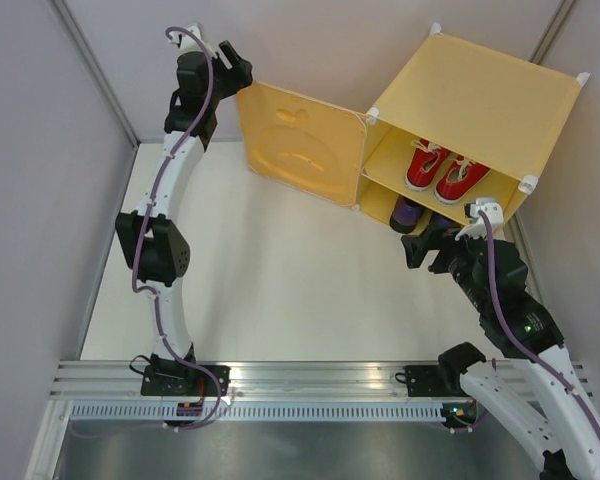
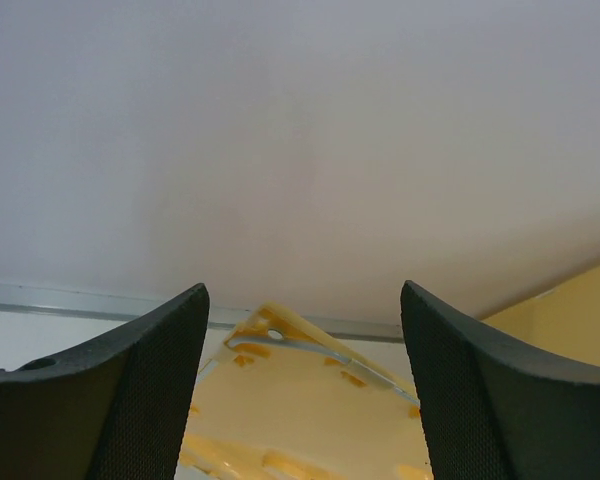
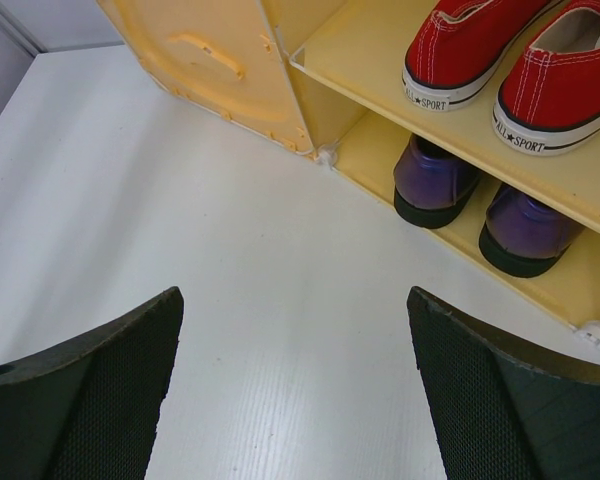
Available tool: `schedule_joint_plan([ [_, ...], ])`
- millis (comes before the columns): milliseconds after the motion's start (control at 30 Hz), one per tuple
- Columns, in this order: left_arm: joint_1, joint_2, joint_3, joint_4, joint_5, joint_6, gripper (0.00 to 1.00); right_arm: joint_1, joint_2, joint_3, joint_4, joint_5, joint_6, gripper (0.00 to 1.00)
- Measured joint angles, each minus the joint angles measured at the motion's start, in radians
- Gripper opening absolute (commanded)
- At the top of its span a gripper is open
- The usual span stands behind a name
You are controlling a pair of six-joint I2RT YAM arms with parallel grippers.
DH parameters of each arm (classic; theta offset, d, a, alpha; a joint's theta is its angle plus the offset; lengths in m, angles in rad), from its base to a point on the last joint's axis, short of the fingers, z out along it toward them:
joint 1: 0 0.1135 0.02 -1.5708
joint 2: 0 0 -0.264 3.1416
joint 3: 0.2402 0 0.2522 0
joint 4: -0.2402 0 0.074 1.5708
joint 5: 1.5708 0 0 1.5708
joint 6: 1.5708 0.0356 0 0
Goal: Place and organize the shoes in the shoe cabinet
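The shoe cabinet stands at the back right, a yellow-orange cube with its door swung open to the left. Two red sneakers sit side by side on its inner shelf, heels outward. Below them, two dark purple loafers rest on the cabinet floor. My right gripper hovers open just in front of the lower compartment, and nothing lies between its fingers. My left gripper is raised at the door's upper free corner. It is open, with that corner showing between the fingers, apart from both.
Grey walls close in the white table on the left, back and right. The open door stands across the back middle. A metal rail with both arm bases runs along the near edge.
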Motion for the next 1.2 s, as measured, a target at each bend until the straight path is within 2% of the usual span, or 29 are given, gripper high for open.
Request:
schedule_joint_plan([
  [367,0.003,-0.004,-0.002,-0.014,0.139,0.102,0.78,0.000,-0.036,-0.003,-0.002,0.008,0.008,0.95],
  [600,0.011,-0.100,-0.105,-0.034,0.164,0.126,0.78,0.000,-0.057,-0.003,-0.016,0.010,0.009,0.95],
  [1000,0.029,-0.419,-0.432,-0.097,0.198,0.114,0.78,0.000,-0.129,-0.003,-0.043,0.020,0.014,0.95],
  [1200,0.036,-0.632,-0.640,-0.111,0.236,0.071,0.79,0.000,-0.170,-0.003,-0.067,0.028,0.011,0.95],
])
